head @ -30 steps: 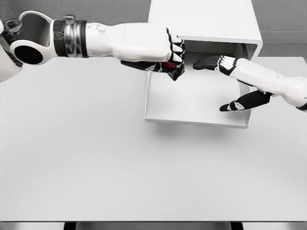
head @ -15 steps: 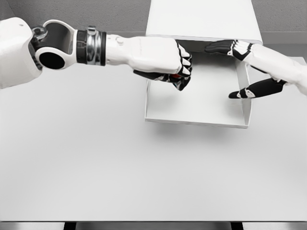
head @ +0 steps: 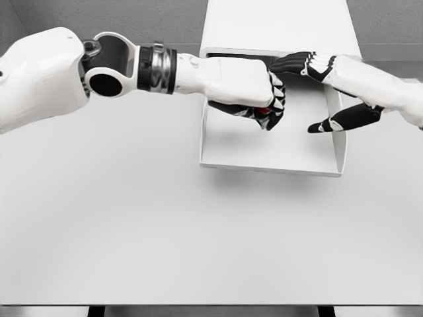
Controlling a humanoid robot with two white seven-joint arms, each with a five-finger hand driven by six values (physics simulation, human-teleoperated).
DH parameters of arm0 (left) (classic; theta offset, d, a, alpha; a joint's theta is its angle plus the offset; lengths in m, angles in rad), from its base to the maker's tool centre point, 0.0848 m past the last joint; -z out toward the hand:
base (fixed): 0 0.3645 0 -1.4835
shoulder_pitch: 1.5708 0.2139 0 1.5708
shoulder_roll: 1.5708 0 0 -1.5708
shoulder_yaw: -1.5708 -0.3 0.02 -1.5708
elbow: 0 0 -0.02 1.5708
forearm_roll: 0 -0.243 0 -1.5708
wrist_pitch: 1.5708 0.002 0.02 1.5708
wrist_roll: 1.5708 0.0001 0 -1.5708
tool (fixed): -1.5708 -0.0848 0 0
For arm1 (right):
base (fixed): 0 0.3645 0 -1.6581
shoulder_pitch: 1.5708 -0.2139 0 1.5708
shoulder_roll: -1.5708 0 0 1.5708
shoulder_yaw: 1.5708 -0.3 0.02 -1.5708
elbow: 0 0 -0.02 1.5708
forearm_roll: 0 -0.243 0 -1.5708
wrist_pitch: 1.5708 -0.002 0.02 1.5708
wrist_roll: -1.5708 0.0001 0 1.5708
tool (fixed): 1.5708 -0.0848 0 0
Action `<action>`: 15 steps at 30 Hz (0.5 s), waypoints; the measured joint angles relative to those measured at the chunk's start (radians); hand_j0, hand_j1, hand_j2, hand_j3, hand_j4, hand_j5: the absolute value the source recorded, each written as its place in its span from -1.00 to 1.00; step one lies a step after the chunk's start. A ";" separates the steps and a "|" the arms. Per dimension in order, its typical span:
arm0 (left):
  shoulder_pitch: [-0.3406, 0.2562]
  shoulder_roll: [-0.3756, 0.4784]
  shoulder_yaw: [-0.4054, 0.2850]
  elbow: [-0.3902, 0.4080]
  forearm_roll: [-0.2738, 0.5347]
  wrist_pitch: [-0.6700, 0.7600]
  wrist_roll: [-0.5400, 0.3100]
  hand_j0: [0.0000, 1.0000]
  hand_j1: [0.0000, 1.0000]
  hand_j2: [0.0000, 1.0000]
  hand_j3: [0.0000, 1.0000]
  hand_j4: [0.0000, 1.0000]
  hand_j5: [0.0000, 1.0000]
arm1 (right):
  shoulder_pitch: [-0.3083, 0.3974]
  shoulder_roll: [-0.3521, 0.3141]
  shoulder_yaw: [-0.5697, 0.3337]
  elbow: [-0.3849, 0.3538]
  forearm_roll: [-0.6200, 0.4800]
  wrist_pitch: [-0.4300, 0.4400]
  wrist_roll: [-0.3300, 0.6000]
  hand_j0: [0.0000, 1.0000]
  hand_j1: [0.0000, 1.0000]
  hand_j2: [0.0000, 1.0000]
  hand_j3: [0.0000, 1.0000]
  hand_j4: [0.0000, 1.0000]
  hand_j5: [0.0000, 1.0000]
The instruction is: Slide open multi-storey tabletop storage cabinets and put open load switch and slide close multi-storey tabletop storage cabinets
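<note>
Since the earlier frames the left hand [head: 268, 105] has pushed farther right, from the drawer's left wall to above the middle of the open drawer, and the right hand [head: 324, 89] has moved back above the drawer toward the cabinet mouth.

One plain white rectangular table [head: 132, 238] fills most of the view, with broad bare surface left of and in front of the cabinet. The left hand's fingers are curled tight into a fist around a small red object, the open load switch [head: 263, 110], of which only a sliver shows between the dark fingers. One white box-shaped tabletop storage cabinet [head: 277, 26] stands at the table's far edge. Its single visible white drawer [head: 271, 152] is slid out toward the camera, with low walls on the left, front and right. The right hand's fingers are spread and hold nothing; its thumb points left above the drawer near the right wall.
</note>
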 measured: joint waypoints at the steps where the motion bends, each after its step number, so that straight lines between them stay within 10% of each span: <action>1: -0.002 -0.003 0.000 0.008 0.000 0.000 0.000 -0.22 -0.22 -0.22 -0.22 -0.22 -0.22 | 0.000 0.000 0.011 0.000 0.001 0.000 0.000 1.00 1.00 1.00 1.00 1.00 1.00; 15: 0.000 -0.009 0.000 0.029 -0.002 0.000 0.001 0.05 0.05 0.05 0.05 0.05 0.05 | -0.003 0.006 0.059 0.000 0.003 0.000 0.036 1.00 1.00 1.00 1.00 1.00 1.00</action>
